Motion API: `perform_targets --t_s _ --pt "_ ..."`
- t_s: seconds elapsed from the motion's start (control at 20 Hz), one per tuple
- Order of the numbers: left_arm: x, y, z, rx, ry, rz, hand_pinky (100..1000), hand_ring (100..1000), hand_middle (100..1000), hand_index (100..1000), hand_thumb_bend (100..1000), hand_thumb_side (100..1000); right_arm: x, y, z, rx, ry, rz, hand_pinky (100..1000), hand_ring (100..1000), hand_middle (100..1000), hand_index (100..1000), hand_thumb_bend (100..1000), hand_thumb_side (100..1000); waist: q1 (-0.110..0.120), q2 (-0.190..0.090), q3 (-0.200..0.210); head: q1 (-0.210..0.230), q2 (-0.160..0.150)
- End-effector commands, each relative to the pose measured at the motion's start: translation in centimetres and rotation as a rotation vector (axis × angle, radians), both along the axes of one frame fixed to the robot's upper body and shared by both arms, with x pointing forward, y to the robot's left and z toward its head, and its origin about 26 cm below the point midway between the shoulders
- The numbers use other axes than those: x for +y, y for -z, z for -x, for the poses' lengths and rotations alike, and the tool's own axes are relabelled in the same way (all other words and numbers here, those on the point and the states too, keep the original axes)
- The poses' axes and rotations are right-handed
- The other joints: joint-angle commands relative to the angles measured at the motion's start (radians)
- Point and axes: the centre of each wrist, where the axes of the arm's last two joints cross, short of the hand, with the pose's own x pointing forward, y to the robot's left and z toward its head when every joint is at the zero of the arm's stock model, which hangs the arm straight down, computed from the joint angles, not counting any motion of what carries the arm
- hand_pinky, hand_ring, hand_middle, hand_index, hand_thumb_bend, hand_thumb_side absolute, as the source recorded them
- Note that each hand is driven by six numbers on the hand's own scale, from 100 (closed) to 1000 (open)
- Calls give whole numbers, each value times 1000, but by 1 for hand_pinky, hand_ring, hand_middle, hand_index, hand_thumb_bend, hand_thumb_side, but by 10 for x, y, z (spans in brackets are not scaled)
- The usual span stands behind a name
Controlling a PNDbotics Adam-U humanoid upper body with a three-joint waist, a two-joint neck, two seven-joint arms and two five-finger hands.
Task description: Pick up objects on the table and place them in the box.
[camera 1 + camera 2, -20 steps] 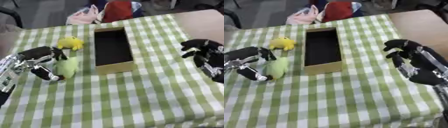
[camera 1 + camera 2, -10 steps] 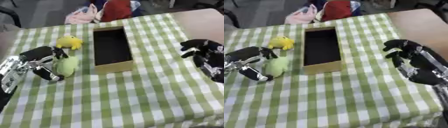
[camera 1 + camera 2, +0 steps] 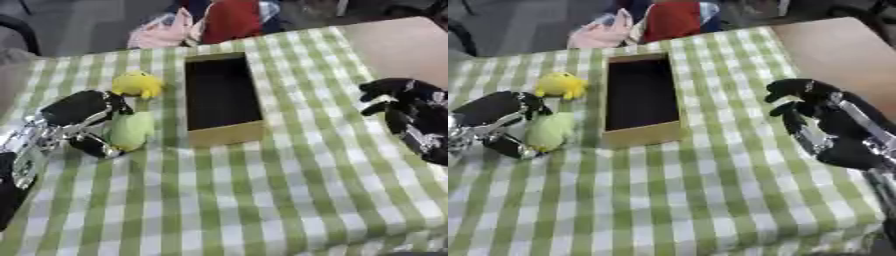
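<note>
Little has shifted since a second ago: the left robot hand (image 3: 83,117) has closed in a touch on the pale green soft object (image 3: 132,129), which lies where it lay before, and the right robot hand has barely stirred.

On the desk (image 3: 262,200), covered in a green-and-white checked cloth, the green object lies just left of the open cardboard box (image 3: 221,97), near the box's near left corner. The left robot hand wraps it from the left side, with black fingers curled over its top edge and the thumb (image 3: 92,146) tucked under its lower end (whether the object is lifted off the cloth cannot be told). A yellow plush toy (image 3: 137,84) sits just beyond the hand, close to the fingertips and beside the box's left wall, apart from the green object.

The box stands upright with its dark inside showing nothing in it.

The right robot hand (image 3: 829,127) hovers over the right part of the desk, well apart from the box, fingers (image 3: 794,90) bent loosely and holding nothing.
</note>
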Motion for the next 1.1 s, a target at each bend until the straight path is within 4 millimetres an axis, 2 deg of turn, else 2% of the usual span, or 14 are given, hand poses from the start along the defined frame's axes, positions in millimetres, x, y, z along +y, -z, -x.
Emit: perform_targets --t_s 0.05,0.15,0.35,0.55,0.8,0.85,0.9,1.1 --pt "7 -9 -1 -62 -16 9 443 367 390 542 320 100 -1 -9 -1 -27 -4 19 728 933 713 870 100 421 -5 -11 2 -4 -3" --pt "8 -11 -1 -84 -17 25 439 356 371 520 264 100 -1 -9 -1 -27 -3 19 728 933 713 870 100 424 -6 -11 4 -5 -3" --pt "9 -20 0 -98 0 34 443 352 357 508 230 100 -2 -9 -1 -28 -3 19 728 933 714 870 100 421 -7 -13 5 -7 -3" --pt "9 -37 5 -79 37 46 446 353 356 510 199 100 -2 -9 -1 -27 -2 19 728 933 714 870 100 420 -7 -16 6 -9 -4" --pt "8 -60 14 27 100 82 450 351 354 511 118 112 -3 -8 -1 -23 -2 20 728 933 714 870 100 420 -6 -22 4 -14 -8" --pt "8 -66 16 55 110 97 451 352 353 513 100 242 -3 -8 -1 -22 -2 20 728 932 714 870 100 426 -6 -23 3 -15 -8" --pt "8 -71 18 83 118 114 456 356 359 518 100 120 -3 -8 -1 -22 -2 20 728 932 714 870 100 419 -5 -24 2 -17 -8" --pt "9 -92 24 134 138 161 466 363 365 527 100 119 -4 -8 -1 -20 -2 21 728 932 714 870 100 420 -5 -27 0 -21 -8"
